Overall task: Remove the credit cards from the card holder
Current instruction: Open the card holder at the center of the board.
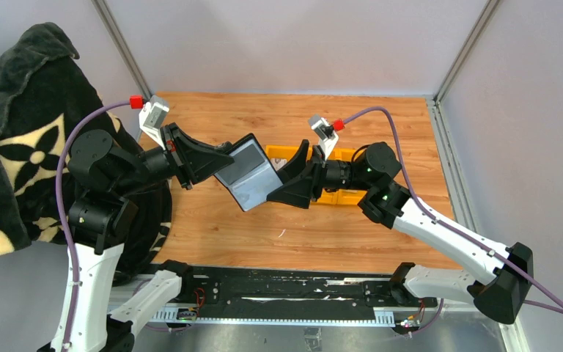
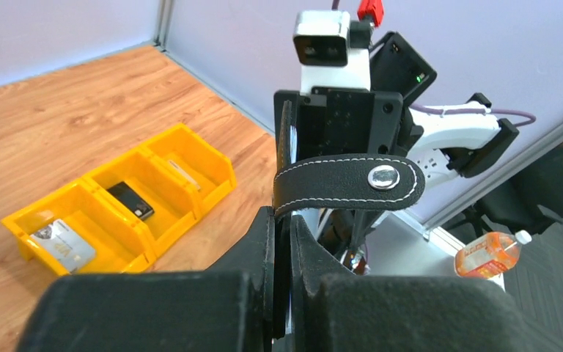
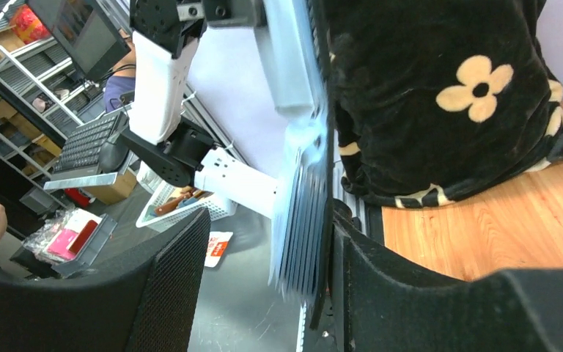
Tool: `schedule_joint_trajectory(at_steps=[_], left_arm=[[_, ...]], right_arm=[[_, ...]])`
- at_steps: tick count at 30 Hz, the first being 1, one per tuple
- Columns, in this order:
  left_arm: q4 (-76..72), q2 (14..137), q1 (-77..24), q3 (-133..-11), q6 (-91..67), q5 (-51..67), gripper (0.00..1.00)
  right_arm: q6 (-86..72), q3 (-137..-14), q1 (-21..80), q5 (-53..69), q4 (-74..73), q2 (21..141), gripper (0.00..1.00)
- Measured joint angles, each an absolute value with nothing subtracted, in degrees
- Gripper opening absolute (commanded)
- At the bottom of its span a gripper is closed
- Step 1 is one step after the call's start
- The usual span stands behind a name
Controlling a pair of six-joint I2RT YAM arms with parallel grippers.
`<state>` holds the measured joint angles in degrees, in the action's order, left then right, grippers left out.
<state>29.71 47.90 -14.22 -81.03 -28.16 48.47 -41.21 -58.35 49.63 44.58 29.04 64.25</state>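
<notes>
My left gripper (image 1: pixel 223 158) is shut on one edge of the black card holder (image 1: pixel 248 174) and holds it in the air over the table. The holder is open and shows a silvery-grey inner face. In the left wrist view its strap tab (image 2: pixel 348 180) with a metal snap hangs across above my left gripper (image 2: pixel 282 227). My right gripper (image 1: pixel 289 180) is open at the holder's opposite edge. In the right wrist view the holder's fanned pale sleeves (image 3: pixel 304 235) lie against one finger (image 3: pixel 410 293), and the mesh-padded finger (image 3: pixel 168 279) stands apart. One silvery credit card (image 2: pixel 62 246) lies in the yellow tray.
A yellow three-compartment tray (image 2: pixel 15 220) sits on the wooden table behind my right gripper, where the top view also shows it (image 1: pixel 341 196). It holds a small black card (image 2: pixel 130 199) and a whitish card (image 2: pixel 179 170). A black flower-patterned blanket (image 1: pixel 22 139) is draped at the left.
</notes>
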Motion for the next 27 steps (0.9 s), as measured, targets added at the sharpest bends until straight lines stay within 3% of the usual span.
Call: schedule_joint_trajectory(at_steps=[7,15,23,25,27], left_arm=[[30.11,50.19,-14.24,-82.00,-30.33,48.23,0.00],[29.23,51.31,-14.24,-82.17,-33.74,49.01,0.00],[26.83,51.09,-14.22,-82.19,-36.56,50.43,0.00],[26.59,51.05,-14.22,-82.19,-36.86,50.74,0.00],[26.24,51.05,-14.22,-82.21,-37.06,50.92,0.00]], right_arm=[[-40.40,-54.63,49.69,46.26,31.24,60.36,0.61],[-35.90,-54.70,49.91,45.45,28.80,58.46,0.43],[-33.52,-55.68,49.91,39.00,22.22,59.13,0.31],[-33.36,-55.68,49.91,37.98,22.02,59.20,0.31],[-33.34,-55.68,49.91,37.30,21.96,59.18,0.41]])
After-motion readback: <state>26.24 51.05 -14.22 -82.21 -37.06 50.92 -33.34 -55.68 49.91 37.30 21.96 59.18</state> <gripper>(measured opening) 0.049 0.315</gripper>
